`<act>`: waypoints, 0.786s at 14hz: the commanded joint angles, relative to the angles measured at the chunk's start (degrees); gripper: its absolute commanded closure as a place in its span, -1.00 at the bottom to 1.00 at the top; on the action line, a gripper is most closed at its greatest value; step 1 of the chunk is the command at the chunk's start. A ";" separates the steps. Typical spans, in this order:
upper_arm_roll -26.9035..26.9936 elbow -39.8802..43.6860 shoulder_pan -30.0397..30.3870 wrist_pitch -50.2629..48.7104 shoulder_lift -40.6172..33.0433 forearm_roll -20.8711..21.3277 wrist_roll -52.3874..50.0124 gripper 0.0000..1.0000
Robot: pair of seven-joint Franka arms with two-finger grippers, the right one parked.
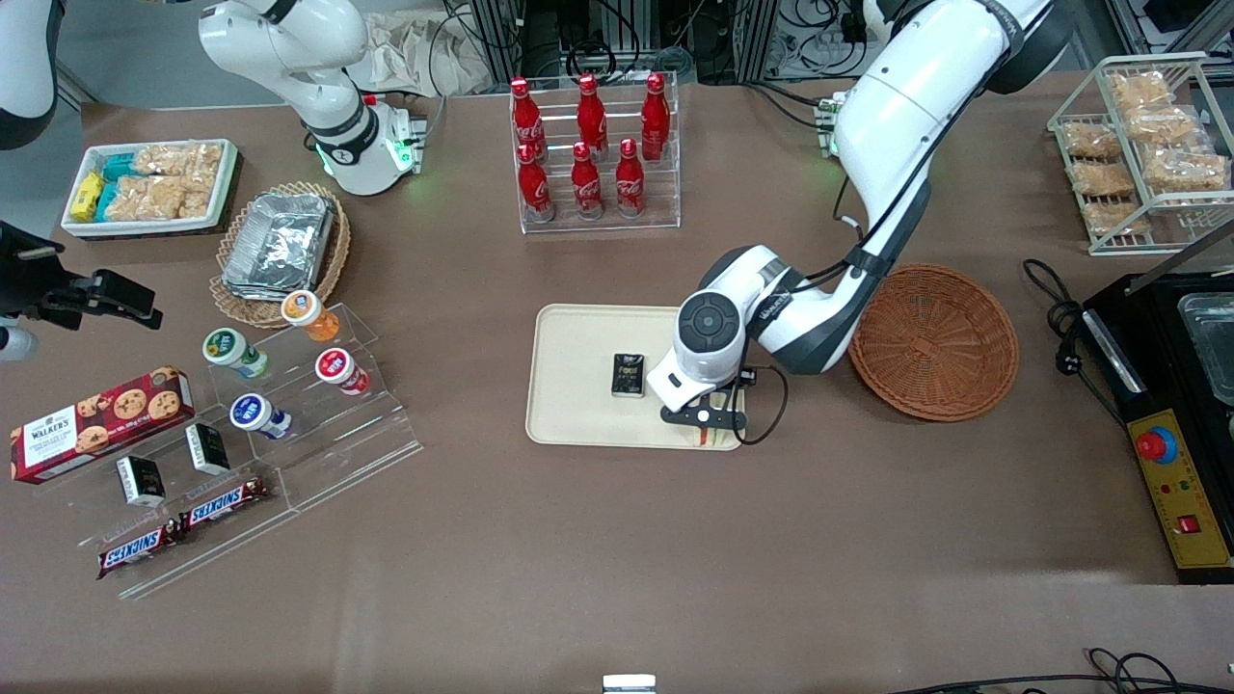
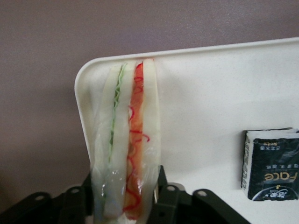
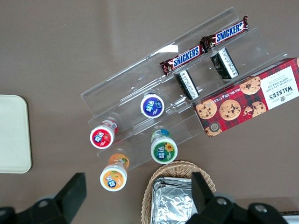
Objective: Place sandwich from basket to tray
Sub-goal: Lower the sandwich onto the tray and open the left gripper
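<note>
Sandwich (image 2: 126,144): wrapped in clear film, edge-up between the fingers of the gripper (image 1: 709,418), which are opening away from its two bread faces. Position: over the corner of the tray (image 1: 578,405) nearest the front camera on the working arm's side, just beside the rim. Basket (image 1: 933,341): empty, near the tray toward the working arm's end. Small dark packet (image 1: 629,375): lying on the tray, apart from the sandwich. Handling, judged: light, soft, easily crushed; film likely slippery. Grip flat across the bread faces, gently, never on the filling edge.
</note>
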 commanded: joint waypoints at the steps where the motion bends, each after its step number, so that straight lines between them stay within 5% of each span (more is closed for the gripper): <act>1: -0.13 0.32 0.04 0.01 0.02 1.27 -1.41 -1.00; 11: -0.14 3.65 4.86 -7.02 -12.26 -3.20 -3.24 -1.00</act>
